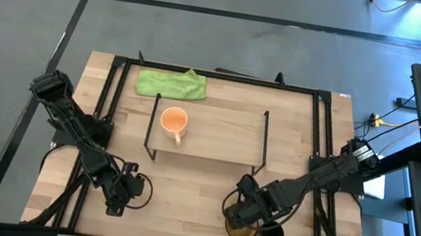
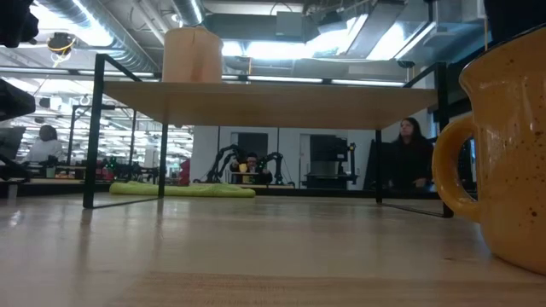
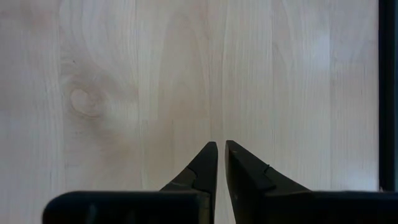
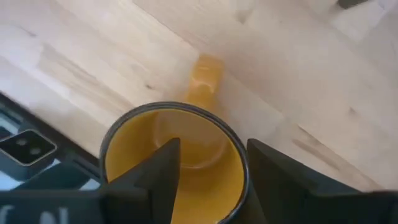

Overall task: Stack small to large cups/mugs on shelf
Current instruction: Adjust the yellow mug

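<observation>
Right hand (image 4: 208, 171) reaches down over the olive-yellow mug (image 4: 174, 165) at the counter's (image 1: 199, 192) near edge, fingers spread, one inside the rim and one outside, not clamped. The black cup (image 1: 271, 235) is just beside it. One light-orange mug (image 1: 174, 121) sits on the shelf (image 1: 221, 132), well beyond. Left hand (image 3: 221, 158) hangs over bare counter, fingers nearly closed, holding nothing. No readable writing.

Even, bright overhead light fills the scene. In the low view, ceiling strip lights (image 2: 90, 34) glare white, and the near olive-yellow mug (image 2: 503, 145) looms soft and out of focus. The shelf (image 1: 209, 130) throws only faint shadows on the tabletop (image 1: 182, 193).
</observation>
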